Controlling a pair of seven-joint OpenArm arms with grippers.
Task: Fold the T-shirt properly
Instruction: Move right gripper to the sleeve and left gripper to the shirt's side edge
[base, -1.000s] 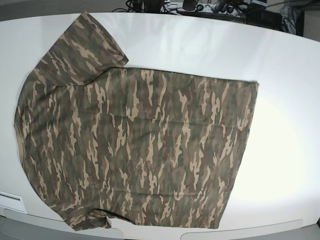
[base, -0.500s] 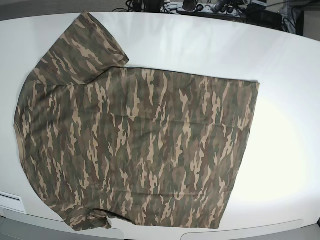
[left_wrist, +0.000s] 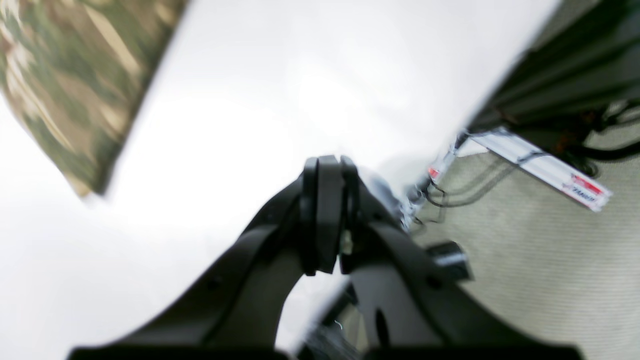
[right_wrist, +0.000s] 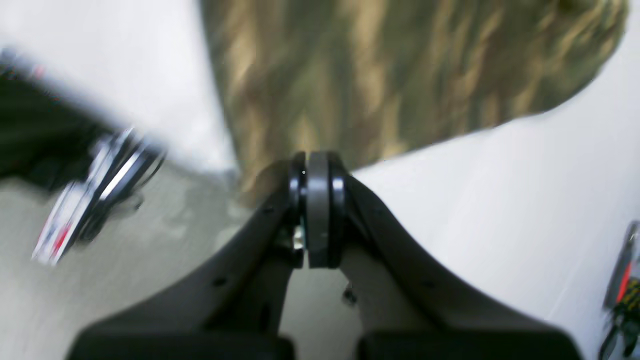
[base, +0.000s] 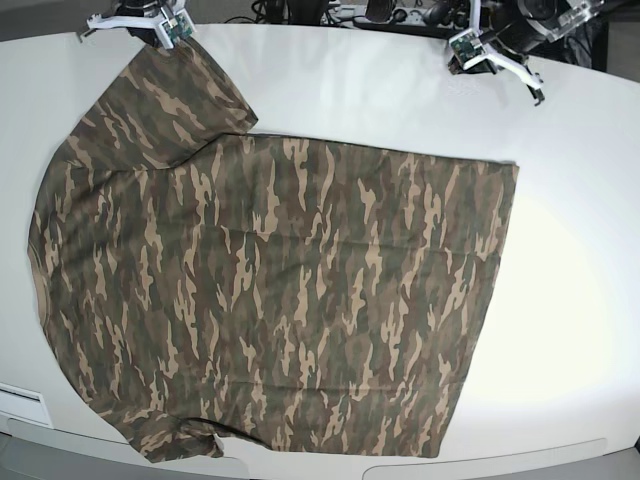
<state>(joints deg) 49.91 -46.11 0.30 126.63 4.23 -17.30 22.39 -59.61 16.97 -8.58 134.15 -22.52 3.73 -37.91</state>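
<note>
The T-shirt (base: 270, 290) lies spread flat on the white surface (base: 580, 200), one sleeve reaching toward the far edge on the base view's left and the straight hem facing that view's right. The left gripper (left_wrist: 327, 215) has its jaws pressed together on nothing, above bare surface near the edge, with a corner of the shirt off to its side. The right gripper (right_wrist: 316, 210) is likewise closed and empty, hovering at the surface's edge just before the sleeve's pointed corner.
</note>
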